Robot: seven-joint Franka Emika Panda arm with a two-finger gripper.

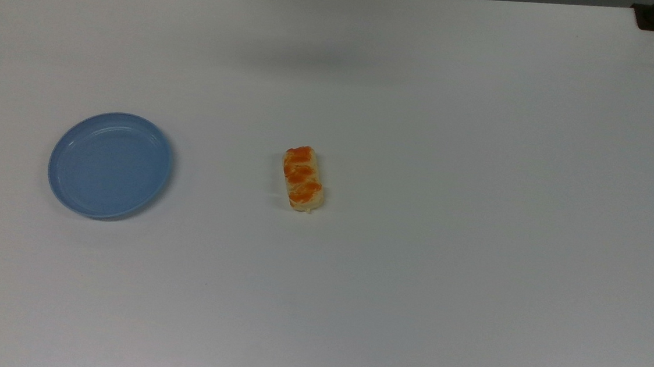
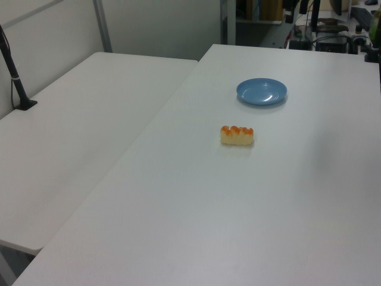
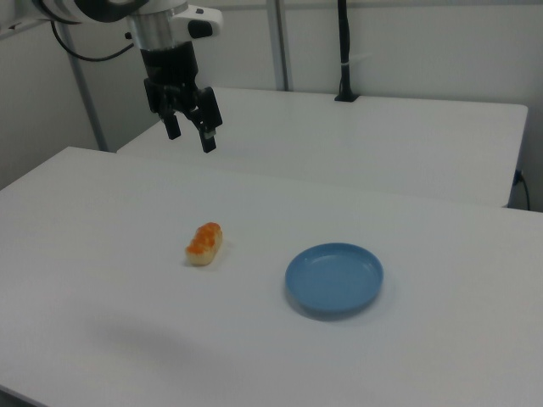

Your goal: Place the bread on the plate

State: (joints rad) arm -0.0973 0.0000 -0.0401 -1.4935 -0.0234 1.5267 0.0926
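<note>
Plainly the reach has not begun: the claw hangs high with fingers apart, while the bread lies alone mid-surface, well right of the empty plate in the top view, so the next move calls for descending astride it.

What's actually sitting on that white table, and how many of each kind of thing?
Bread: 1, a small pale-yellow loaf with orange-brown patches
Plate: 1, round and light blue, nothing on it
Total on the table: 2 things, lying apart from each other
The gripper hangs open above the table, holding nothing.
</note>
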